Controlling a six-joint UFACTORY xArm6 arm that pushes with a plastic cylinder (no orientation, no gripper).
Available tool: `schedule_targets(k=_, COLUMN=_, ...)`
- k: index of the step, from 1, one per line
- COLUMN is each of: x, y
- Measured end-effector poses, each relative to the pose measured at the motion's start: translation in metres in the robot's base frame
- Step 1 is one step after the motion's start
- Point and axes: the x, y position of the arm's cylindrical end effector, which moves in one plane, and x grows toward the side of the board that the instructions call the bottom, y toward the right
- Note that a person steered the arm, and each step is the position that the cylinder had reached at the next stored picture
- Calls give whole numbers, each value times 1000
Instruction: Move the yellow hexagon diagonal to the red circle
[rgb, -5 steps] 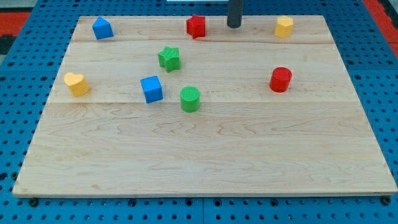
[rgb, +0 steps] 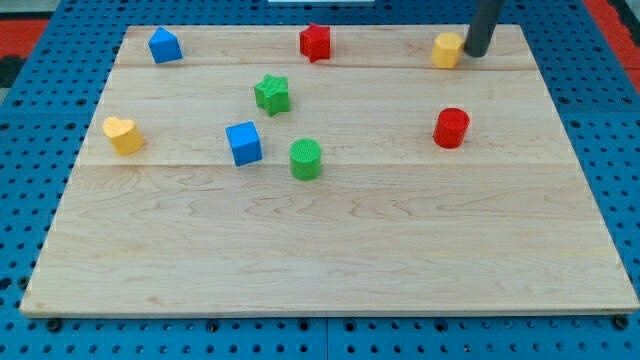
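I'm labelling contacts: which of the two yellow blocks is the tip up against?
The yellow hexagon at the view's top right; my tip sits at its right edge. The yellow heart lies far off at the view's left.

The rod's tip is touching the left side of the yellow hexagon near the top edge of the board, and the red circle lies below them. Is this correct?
Not quite. In the camera view my tip is at the right side of the yellow hexagon, not the left. The rest holds: both are near the top edge of the board, and the red circle lies below them.
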Motion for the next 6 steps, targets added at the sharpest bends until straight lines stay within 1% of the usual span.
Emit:
schedule_targets(k=1, x=8, y=-65)
schedule_targets(k=2, x=-19, y=-16)
schedule_targets(k=3, x=-26, y=6)
schedule_targets(k=4, x=4, y=27)
schedule_targets(k=5, x=-54, y=84)
schedule_targets(k=6, x=-83, y=77)
